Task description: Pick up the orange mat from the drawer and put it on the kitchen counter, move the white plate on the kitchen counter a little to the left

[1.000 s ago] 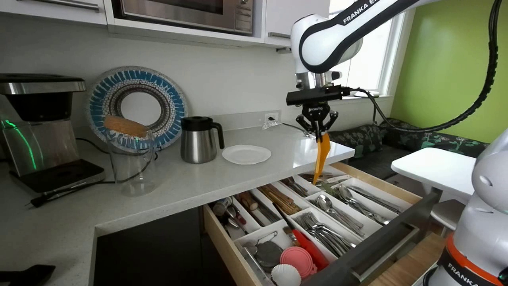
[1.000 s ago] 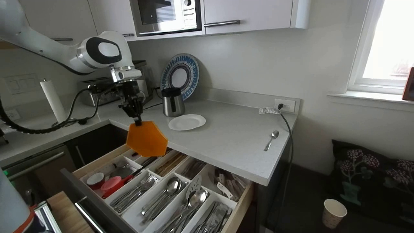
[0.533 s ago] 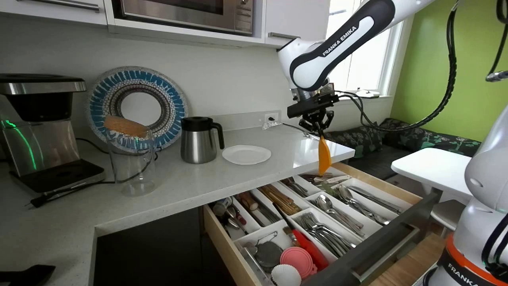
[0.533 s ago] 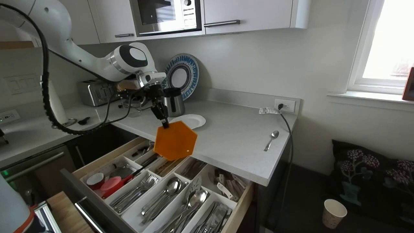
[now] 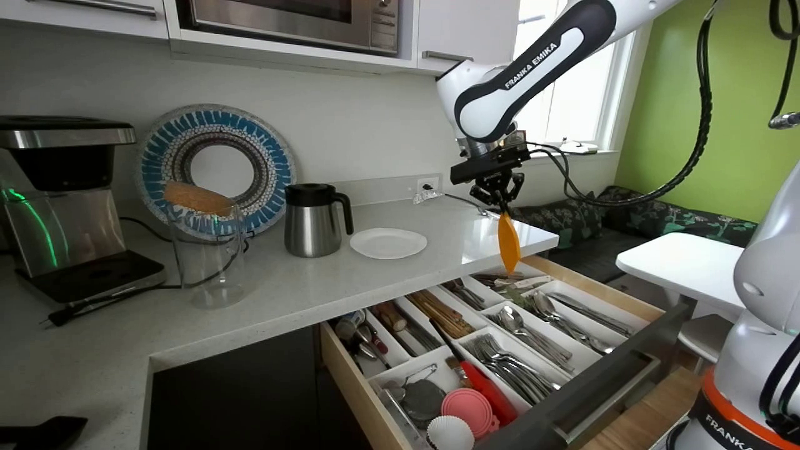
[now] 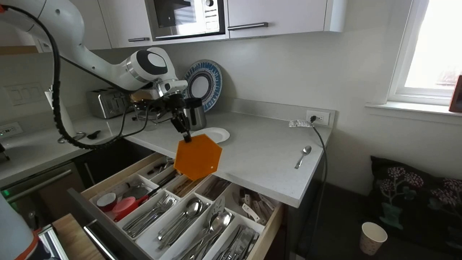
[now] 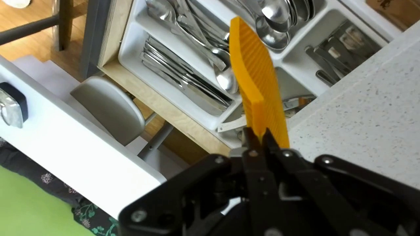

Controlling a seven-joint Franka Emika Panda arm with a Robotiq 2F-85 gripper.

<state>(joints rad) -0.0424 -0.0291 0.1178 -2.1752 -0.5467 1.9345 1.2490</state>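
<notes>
- Orange mat [image 6: 198, 157]: in an exterior view we found it below the gripper [image 6: 187, 138], whose tips pinched its upper edge. The hexagonal face showed no marked long axis and stood close to upright.
- Behind the mat lay the kitchen counter [image 6: 260, 151]; lower and in front lay the pulled-out drawer [image 6: 269, 233]. A spoon [image 6: 302, 156] rested on the counter, well apart from the mat.
- In an exterior view we saw the mat nearly edge-on near the counter's front edge; whether they touched, we could not tell. The white plate [image 5: 388, 243] lay flat on the counter, just beside the steel carafe [image 5: 314, 220].
- In the wrist view, the mat extended outward from the gripper, with cutlery [image 7: 188, 83] in the drawer beyond and the counter alongside.
- We judged the pick-up complete and the placement pending. The counter's front edge was, in our judgement, the main obstacle: the move called for a lift, a shift over that edge, then a tilt to lay the face flat, short of the plate.
</notes>
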